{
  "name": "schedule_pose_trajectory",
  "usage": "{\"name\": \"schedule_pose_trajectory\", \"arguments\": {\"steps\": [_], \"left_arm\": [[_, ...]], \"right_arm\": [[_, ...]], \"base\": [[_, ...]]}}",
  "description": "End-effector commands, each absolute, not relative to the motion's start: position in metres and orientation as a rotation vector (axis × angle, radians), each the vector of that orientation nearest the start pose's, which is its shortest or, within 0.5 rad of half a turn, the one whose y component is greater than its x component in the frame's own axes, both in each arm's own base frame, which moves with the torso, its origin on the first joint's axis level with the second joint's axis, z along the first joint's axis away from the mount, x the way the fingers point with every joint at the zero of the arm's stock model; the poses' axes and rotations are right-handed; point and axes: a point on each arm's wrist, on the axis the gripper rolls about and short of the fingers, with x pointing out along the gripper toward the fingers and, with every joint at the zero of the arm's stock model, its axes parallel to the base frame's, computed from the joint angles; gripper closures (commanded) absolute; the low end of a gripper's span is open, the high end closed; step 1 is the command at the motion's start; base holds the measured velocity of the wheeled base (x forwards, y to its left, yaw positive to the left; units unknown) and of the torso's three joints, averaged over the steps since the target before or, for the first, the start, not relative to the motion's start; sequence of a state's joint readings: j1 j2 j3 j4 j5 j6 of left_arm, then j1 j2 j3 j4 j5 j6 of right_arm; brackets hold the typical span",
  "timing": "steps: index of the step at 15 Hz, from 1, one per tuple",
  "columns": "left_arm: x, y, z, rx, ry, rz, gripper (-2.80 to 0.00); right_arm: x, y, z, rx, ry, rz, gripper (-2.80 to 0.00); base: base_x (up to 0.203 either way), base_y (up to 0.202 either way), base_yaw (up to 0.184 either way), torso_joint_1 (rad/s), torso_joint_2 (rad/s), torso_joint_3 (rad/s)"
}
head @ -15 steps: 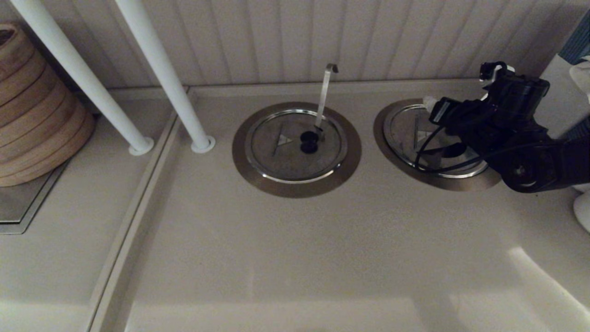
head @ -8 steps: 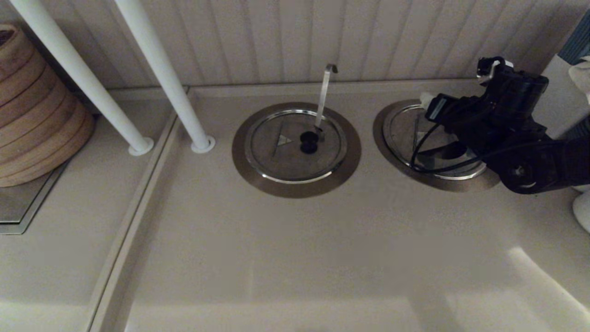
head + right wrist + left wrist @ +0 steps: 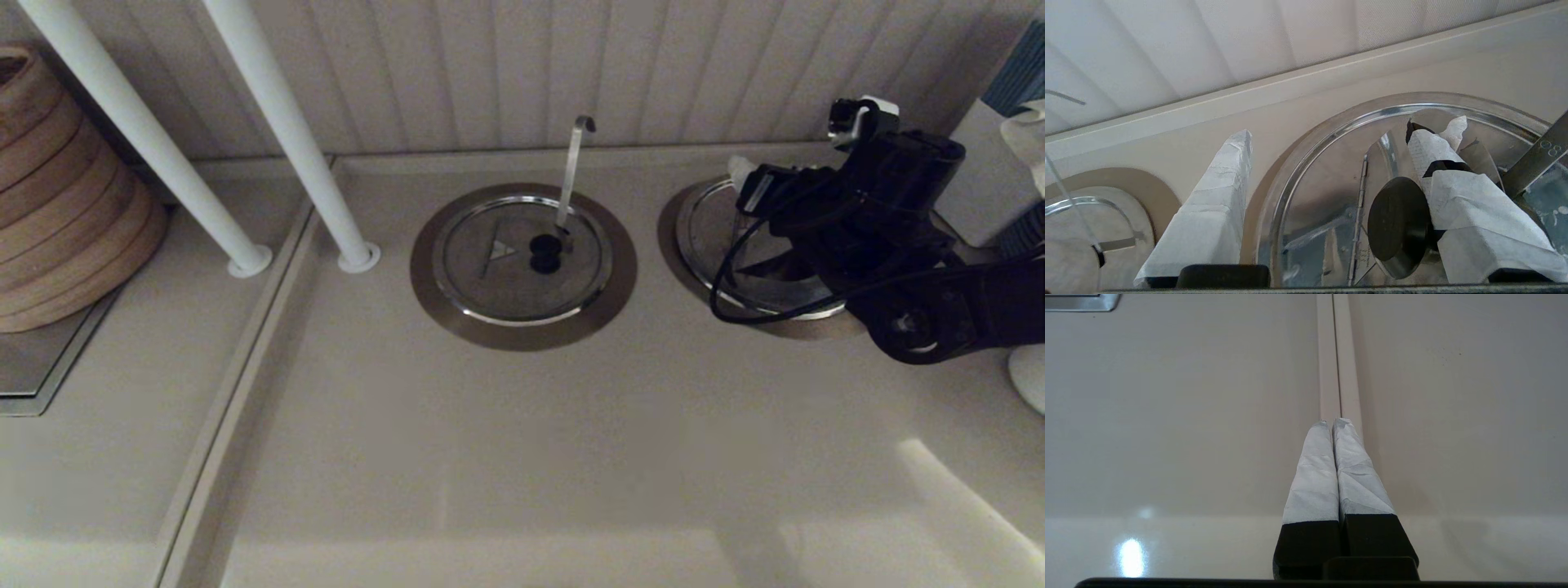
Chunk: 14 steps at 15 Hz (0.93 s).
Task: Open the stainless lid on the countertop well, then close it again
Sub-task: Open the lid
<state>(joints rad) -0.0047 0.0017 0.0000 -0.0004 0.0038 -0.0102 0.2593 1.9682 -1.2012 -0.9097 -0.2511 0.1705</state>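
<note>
The right gripper [image 3: 1331, 134] is spread wide over the stainless lid [image 3: 1327, 196], one finger beside its knob [image 3: 1396, 224]; the left gripper [image 3: 1332, 424] is closed on nothing.

The right arm [image 3: 914, 269] is black, looped with black cable, its jaws wrapped in white tape.

From the head we look forward and down at the counter [image 3: 522, 457], taking in the panelled wall across the top of the frame and the right arm at the right edge. Our left wrist camera sits close above bare counter, facing along a seam [image 3: 1336, 355]. Our right wrist camera looks very near at the stainless lid [image 3: 1331, 192], which the head view also shows at right [image 3: 718, 237].
</note>
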Motion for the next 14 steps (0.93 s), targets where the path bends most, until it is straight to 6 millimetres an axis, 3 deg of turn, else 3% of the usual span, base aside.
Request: {"name": "schedule_pose_trajectory", "arguments": {"steps": [1, 10, 14], "left_arm": [[-0.023, 0.000, 0.076, -0.011, 0.000, 0.000, 0.00], [-0.023, 0.000, 0.076, -0.011, 0.001, 0.000, 0.00], [-0.023, 0.000, 0.076, -0.011, 0.002, 0.000, 0.00]], "right_arm": [[0.387, 0.100, 0.214, 0.201, -0.105, 0.026, -2.80], [0.413, 0.089, 0.190, 0.183, -0.073, -0.015, -2.80], [0.412, 0.094, 0.193, 0.186, -0.082, -0.001, -2.80]], "base": [[0.000, 0.000, 0.000, 0.000, 0.00, 0.000], [0.000, 0.000, 0.000, 0.000, 0.00, 0.000], [0.000, 0.000, 0.000, 0.000, 0.00, 0.000]]}}
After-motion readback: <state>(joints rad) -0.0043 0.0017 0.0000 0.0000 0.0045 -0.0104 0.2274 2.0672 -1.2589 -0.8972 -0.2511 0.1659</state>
